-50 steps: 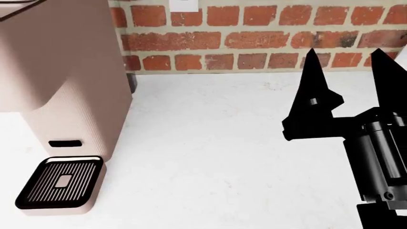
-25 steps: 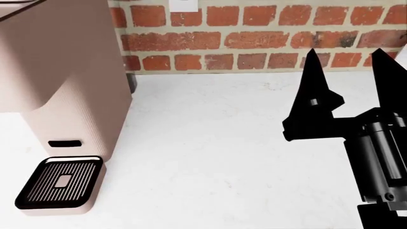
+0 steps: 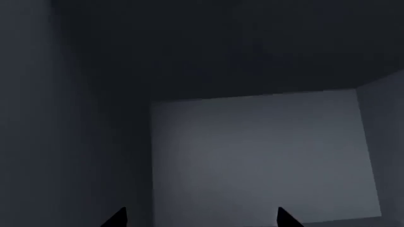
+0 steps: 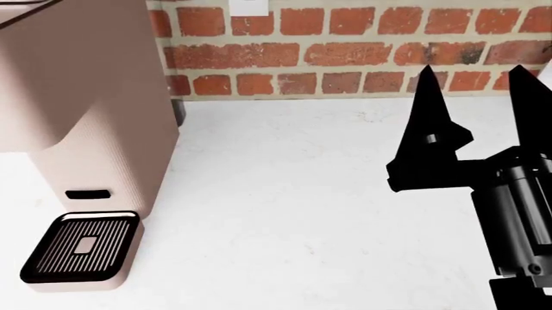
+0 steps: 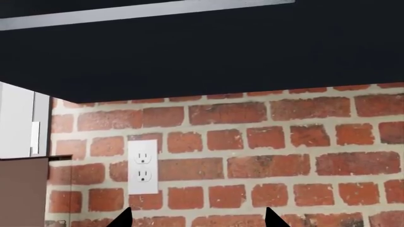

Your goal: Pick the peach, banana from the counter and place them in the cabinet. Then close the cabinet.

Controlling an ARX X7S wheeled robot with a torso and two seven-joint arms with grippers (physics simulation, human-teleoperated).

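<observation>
On my head view I have the right gripper (image 4: 479,97) filling the right side of the frame, raised over the counter (image 4: 285,194), its two black pointed fingers (image 4: 428,106) spread wide apart with nothing between them. The white speckled worktop runs across the middle of the frame up to a red brick wall (image 4: 345,55) along the top. At the left stands a beige coffee machine (image 4: 77,97), its black slotted drip tray (image 4: 82,248) in the lower left corner.

My right wrist view looks straight at the brick wall, with a white power outlet (image 5: 143,166) left of centre, a dark overhang (image 5: 202,47) across the top, and just the two fingertips poking in at the bottom edge, apart.

My left wrist view shows only a dim grey enclosure (image 3: 259,156) with a paler panel at centre and right; the tips of the left gripper (image 3: 202,218) sit at the bottom edge, set well apart and empty.

I cannot see the peach or the banana in any of my views, so I cannot tell where they lie.
</observation>
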